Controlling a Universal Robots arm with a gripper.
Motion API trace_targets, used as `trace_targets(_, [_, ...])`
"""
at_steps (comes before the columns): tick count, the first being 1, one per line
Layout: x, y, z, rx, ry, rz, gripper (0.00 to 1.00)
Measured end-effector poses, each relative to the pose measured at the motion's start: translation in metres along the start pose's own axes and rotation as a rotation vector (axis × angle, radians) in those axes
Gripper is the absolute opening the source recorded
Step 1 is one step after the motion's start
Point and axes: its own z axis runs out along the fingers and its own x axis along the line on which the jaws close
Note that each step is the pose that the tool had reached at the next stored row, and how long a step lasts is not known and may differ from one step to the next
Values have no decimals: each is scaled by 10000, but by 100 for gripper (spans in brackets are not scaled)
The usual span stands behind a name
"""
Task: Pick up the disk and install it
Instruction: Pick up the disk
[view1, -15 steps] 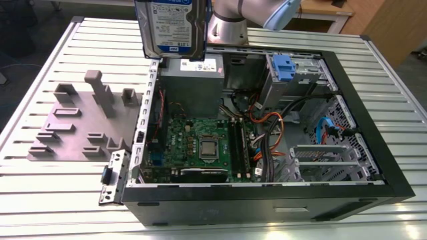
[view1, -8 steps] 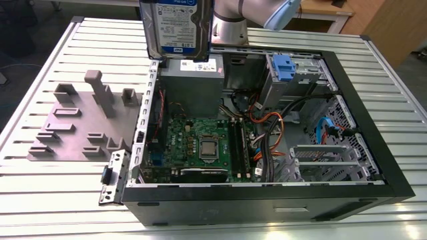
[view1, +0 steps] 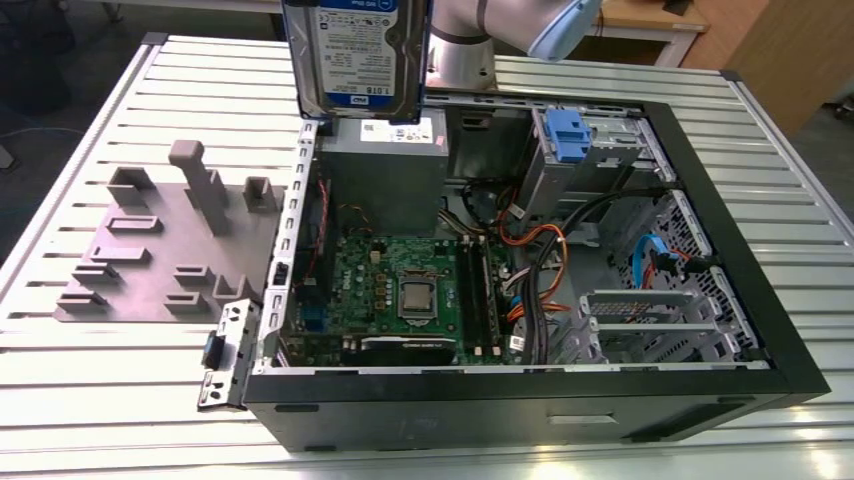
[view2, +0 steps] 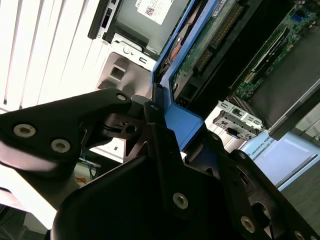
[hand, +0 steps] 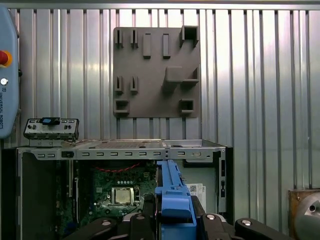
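Disk: The disk (view1: 358, 55) hangs upright and clear of everything. Its blue-and-white label faces the exterior camera, and its green circuit-board face (view2: 200, 49) shows in the second wrist view.
Hold: The gripper (view2: 179, 122) is clamped across the disk's thickness. Its black fingers bear on the blue bracket (hand: 172, 200) that runs along the edges.
Handling: Judged rigid and fairly heavy for its size, and it will not bend in the grip. The smooth metal looks slippery, so the plastic bracket is the better purchase, though it may flex a little. The drive is likely sensitive to knocks, and the bare board and connector end are no place for a finger.
Directly beneath the gripper: The grey power-supply box (view1: 387, 160) sits just inside the rear wall of the open computer case (view1: 534, 398).
Lower, deeper in the case: The motherboard (view1: 400, 290) lies flat on the case floor with its cables.
Below, to the exterior view's right of the gripper: A metal drive cage (view1: 607, 150) carries a small blue clip (view1: 567, 135).
Below, across the case wall from the gripper: A grey slotted fixture plate (view1: 147, 255) rests on the ribbed aluminium table (view1: 80, 380), well apart from the disk.
Above: The robot arm (view1: 514, 25) rises behind the disk.
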Motion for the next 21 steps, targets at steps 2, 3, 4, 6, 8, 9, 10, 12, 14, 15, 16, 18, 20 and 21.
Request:
trace_targets(2, [0, 0, 0, 0, 0, 0, 37])
trace_targets(3, [0, -1, 0, 0, 0, 0, 37])
trace_targets(4, [0, -1, 0, 0, 0, 0, 37])
trace_targets(6, [0, -5, 0, 0, 0, -2, 37])
trace_targets(8, [-1, -13, 0, -1, 1, 0, 37])
trace_targets(9, [-1, -22, 0, -1, 1, 0, 37])
trace_targets(10, [-1, -33, 0, -1, 1, -1, 37])
trace_targets(12, [-2, -66, 0, 0, 0, -1, 37])
trace_targets(14, [-3, -105, 1, -1, 0, 0, 37])
trace_targets(15, [-4, -116, 1, 0, 1, 0, 37])
trace_targets(16, [-4, -121, 0, -1, 1, -1, 37])
trace_targets(18, [-2, -129, 2, 1, -1, -1, 37])
trace_targets(20, [12, -134, 3, 0, 0, 0, 37])
trace_targets(21, [22, -137, 3, 0, 0, 0, 37])
